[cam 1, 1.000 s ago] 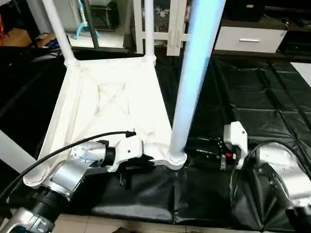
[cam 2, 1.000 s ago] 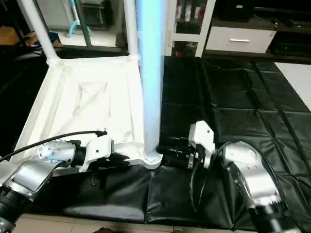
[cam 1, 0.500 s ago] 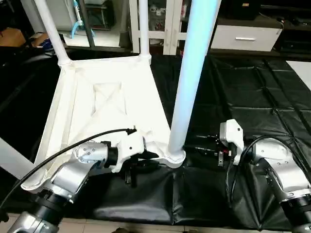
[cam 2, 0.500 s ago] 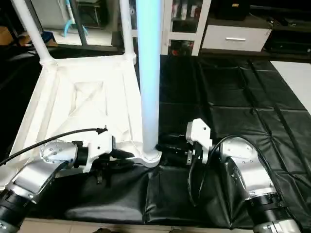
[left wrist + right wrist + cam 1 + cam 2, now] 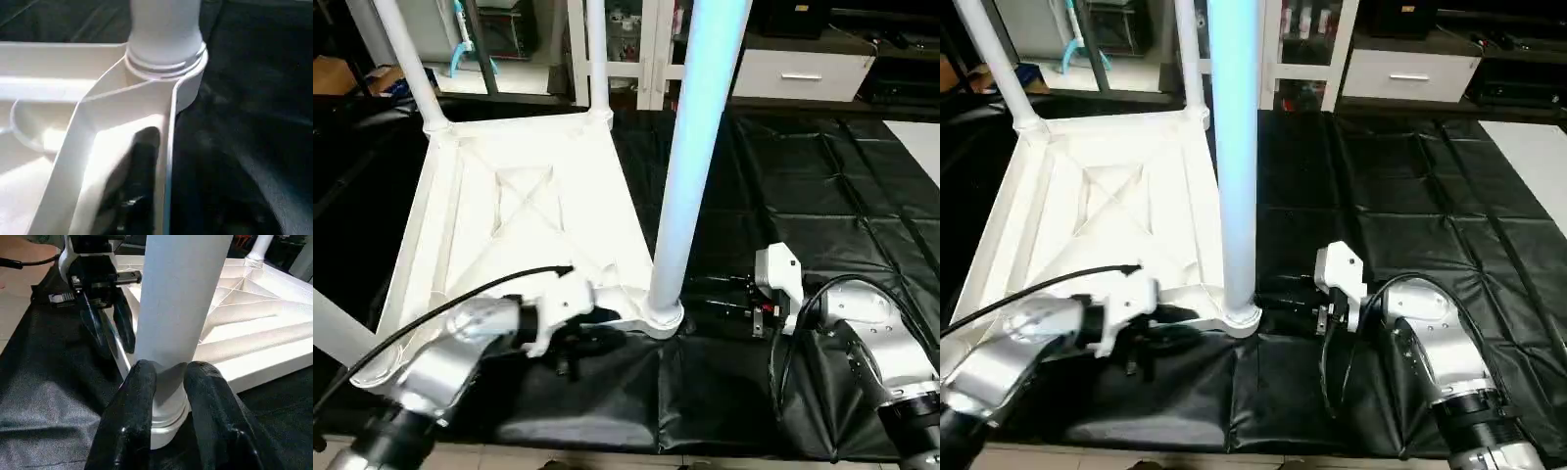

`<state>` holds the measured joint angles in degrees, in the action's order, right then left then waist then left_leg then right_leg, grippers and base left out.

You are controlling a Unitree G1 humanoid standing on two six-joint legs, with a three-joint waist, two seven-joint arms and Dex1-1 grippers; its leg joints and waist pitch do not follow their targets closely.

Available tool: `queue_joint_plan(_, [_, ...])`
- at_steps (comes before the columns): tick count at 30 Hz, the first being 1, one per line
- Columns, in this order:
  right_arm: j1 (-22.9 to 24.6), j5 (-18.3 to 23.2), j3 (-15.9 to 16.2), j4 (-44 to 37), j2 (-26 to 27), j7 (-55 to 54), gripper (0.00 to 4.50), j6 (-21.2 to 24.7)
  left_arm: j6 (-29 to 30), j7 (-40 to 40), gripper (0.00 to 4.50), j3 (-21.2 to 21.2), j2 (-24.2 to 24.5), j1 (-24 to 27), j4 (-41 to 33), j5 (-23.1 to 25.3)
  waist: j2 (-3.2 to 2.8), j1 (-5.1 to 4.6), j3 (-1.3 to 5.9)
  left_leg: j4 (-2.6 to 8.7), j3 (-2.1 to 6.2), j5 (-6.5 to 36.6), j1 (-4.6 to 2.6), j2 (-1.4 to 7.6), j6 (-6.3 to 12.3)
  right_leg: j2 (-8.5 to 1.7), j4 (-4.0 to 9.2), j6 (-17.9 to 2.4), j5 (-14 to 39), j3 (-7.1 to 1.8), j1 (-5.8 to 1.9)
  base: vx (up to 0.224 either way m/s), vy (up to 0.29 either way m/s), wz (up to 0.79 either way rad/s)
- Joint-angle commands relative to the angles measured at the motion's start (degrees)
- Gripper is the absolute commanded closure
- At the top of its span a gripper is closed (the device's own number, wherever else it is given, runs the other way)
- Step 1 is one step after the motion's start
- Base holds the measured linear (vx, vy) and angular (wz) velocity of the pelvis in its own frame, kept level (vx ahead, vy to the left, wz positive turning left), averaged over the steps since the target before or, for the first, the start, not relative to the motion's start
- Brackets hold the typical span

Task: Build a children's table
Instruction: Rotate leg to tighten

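The white tabletop (image 5: pixel 480 225) lies upside down on the black mat, its X-ribs facing up. White legs stand in the far left socket (image 5: pixel 406 59), the far right socket (image 5: pixel 597 54) and the near right socket (image 5: pixel 695 147). My left gripper (image 5: pixel 582 341) is open at the near rim beside that near right socket (image 5: pixel 663 315). One finger (image 5: pixel 142 171) sits inside the rim wall. My right gripper (image 5: pixel 168 369) is open, and its fingertips (image 5: pixel 139 382) are close to the base of the near right leg, on its right side.
Another white tube (image 5: pixel 333 328) crosses the left edge by the tabletop's near left corner. The black quilted mat (image 5: pixel 822 196) stretches to the right. White cabinets and shelving (image 5: pixel 803 73) stand beyond the mat. A black cable (image 5: pixel 440 304) runs along my left forearm.
My left arm has shifted slightly at the near rim and shows blurred. The right gripper stays by the leg base. The whole view has tilted a little.
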<state>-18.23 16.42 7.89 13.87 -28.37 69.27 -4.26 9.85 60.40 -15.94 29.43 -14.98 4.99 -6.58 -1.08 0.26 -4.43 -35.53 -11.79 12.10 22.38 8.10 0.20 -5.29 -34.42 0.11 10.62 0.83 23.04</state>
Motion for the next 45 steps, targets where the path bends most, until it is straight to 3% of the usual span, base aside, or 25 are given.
queue_joint_plan(1, [-0.52, 0.56, -0.68, -0.33, -0.50, 0.57, 3.36, -0.55, 1.12, -0.01, 2.95, 0.26, 0.62, 1.05, -0.96, -0.62, 0.51, 0.14, 3.35, 5.76, 2.35, 12.18, -1.77, 5.24, 4.56, -3.14, 3.42, -16.16, 8.17, -1.69, -1.56, 0.000, 0.000, 0.00])
queue_joint_plan(3, [-0.55, 0.67, -0.73, -0.32, -0.42, 0.64, 3.36, -0.51, 0.80, -0.23, 2.65, 0.22, 0.79, 1.36, -1.05, -0.39, 0.56, 0.14, 3.33, 5.75, 2.33, 12.08, -1.71, 5.21, 4.71, -3.13, 3.41, -16.22, 7.88, -1.70, -1.59, 0.000, 0.000, 0.00])
queue_joint_plan(10, [-0.42, 2.06, -0.45, -1.39, -0.61, 2.51, 3.36, 0.88, 0.33, -1.08, 2.65, -0.88, 0.33, 1.61, 0.63, 1.35, 0.67, 0.18, 3.34, 5.73, 2.35, 12.70, -1.72, 5.23, 4.66, -3.22, 3.56, -15.79, 9.34, -1.75, -1.63, 0.000, 0.000, 0.00])
queue_joint_plan(12, [-0.82, 1.58, -0.14, -0.56, -0.36, 2.38, 3.36, 0.77, 0.30, -1.61, 2.93, -1.30, -0.23, 0.98, 1.98, 1.76, 0.43, 0.21, 3.28, 5.80, 2.38, 13.16, -1.78, 5.22, 4.23, -3.20, 3.60, -15.63, 10.03, -1.77, -1.54, 0.000, 0.000, 0.00])
queue_joint_plan(14, [-1.35, 1.14, 0.18, 0.59, -0.09, 2.07, 3.36, 1.44, 0.71, -1.57, 2.93, -1.70, -0.60, 0.58, 2.74, 1.80, 0.67, 0.13, 3.13, 5.91, 2.41, 14.39, -1.70, 5.17, 3.66, -3.21, 3.79, -15.31, 11.41, -1.82, -1.54, 0.000, 0.000, 0.00])
queue_joint_plan(15, [-1.35, 1.14, 0.18, 0.59, -0.09, 2.07, 3.08, 1.44, 0.71, -1.57, 3.04, -1.70, -0.60, 0.58, 2.74, 1.80, 0.68, 0.11, 3.15, 5.93, 2.42, 14.76, -1.73, 5.14, 3.47, -3.22, 3.80, -15.21, 12.07, -1.79, -1.55, 0.000, 0.000, 0.00])
queue_joint_plan(20, [-2.88, 1.70, -0.14, 2.61, 0.53, 1.30, 2.70, 4.24, 1.51, -1.29, 3.42, -1.94, -0.83, 0.52, 2.52, 1.53, 0.64, 0.12, 3.10, 6.00, 2.48, 15.54, -1.83, 5.15, 2.55, -3.25, 3.98, -14.71, 13.60, -1.87, -1.39, 0.000, 0.000, 0.00])
queue_joint_plan(24, [-3.37, 0.31, 0.96, 2.71, 0.60, 1.80, 2.27, 2.81, 1.39, -1.27, 3.88, -2.09, -1.06, 0.46, 2.68, 1.80, 0.70, 0.15, 3.17, 6.01, 2.47, 14.89, -1.79, 5.17, 2.69, -3.19, 3.82, -14.80, 12.24, -1.82, -1.40, 0.000, 0.000, 0.00])
queue_joint_plan(32, [-3.68, -0.68, 3.45, 3.31, 0.32, 5.45, 2.15, 2.93, 1.68, -0.77, 4.42, -2.58, -1.06, 0.55, 2.28, 1.87, 0.79, 0.10, 3.23, 5.84, 2.39, 12.68, -1.72, 5.20, 4.21, -3.22, 3.58, -15.64, 9.69, -1.77, -1.52, 0.000, 0.000, 0.00])
queue_joint_plan(45, [-6.23, -2.16, 4.38, 6.38, 2.01, 5.86, 2.15, 1.40, 1.88, -0.94, 4.42, -4.76, 0.13, -0.29, 2.59, 5.29, 0.83, 0.04, 3.07, 6.02, 2.39, 14.24, -1.79, 5.26, 3.35, -3.28, 3.73, -15.48, 11.06, -1.85, -1.45, 0.000, 0.000, 0.00])
